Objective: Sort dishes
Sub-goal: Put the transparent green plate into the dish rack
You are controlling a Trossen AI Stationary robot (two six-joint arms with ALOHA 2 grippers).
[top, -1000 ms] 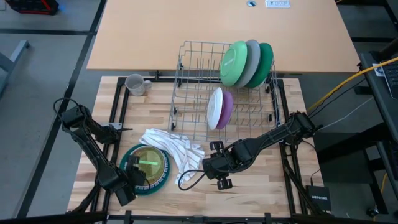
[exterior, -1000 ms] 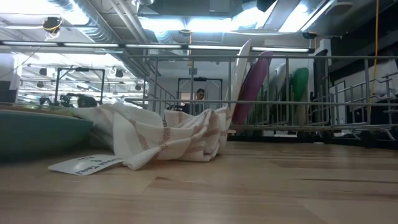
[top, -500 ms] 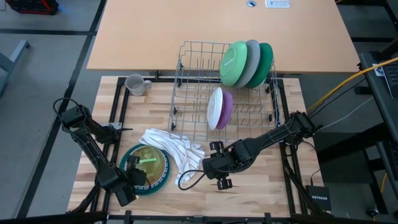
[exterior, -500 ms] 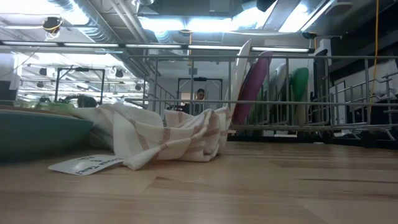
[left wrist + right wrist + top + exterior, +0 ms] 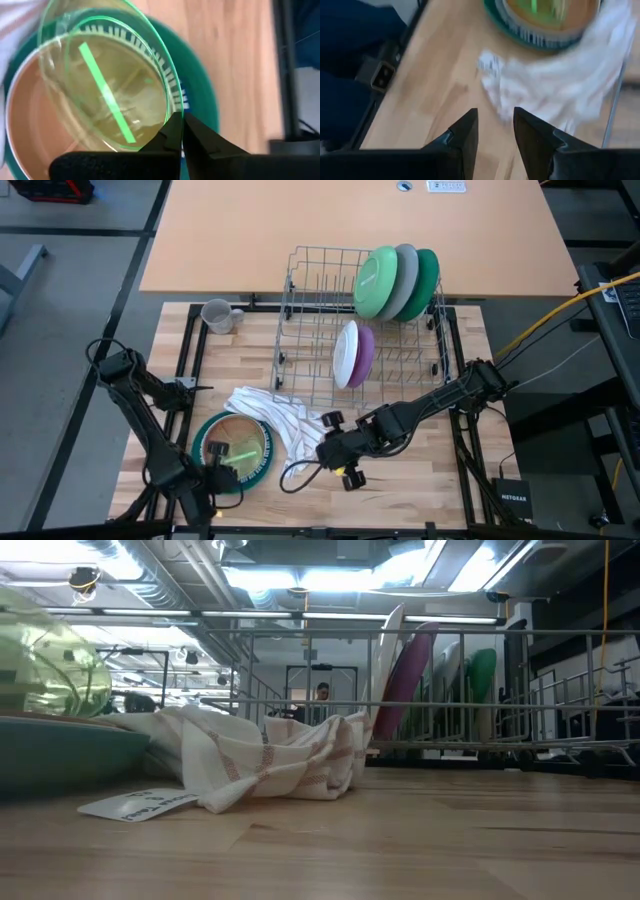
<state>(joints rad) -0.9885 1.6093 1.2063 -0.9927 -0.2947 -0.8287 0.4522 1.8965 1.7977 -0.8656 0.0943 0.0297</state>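
Left gripper [image 5: 181, 131] pinching rim of clear green bowl [image 5: 107, 85], tilted up off the stack — pickup step of sorting.

Stack sits near-left on the surface [image 5: 420, 480]: teal plate [image 5: 262, 472] at bottom, brown bowl [image 5: 30, 130] on it, green bowl partly raised, one edge apparently low over the brown bowl. Rack [image 5: 310, 300] far centre-right holds green, grey, teal plates upright, white and purple ones nearer; mug [image 5: 217, 315] far left. Cloth [image 5: 280, 418] just right of the stack, lapping the teal plate. Right gripper [image 5: 495, 131] hovers high near cloth, fingers slightly apart, holding nothing. Next, likely: lift bowl clear, carry right to a free rack slot; thin rim grip may slip.
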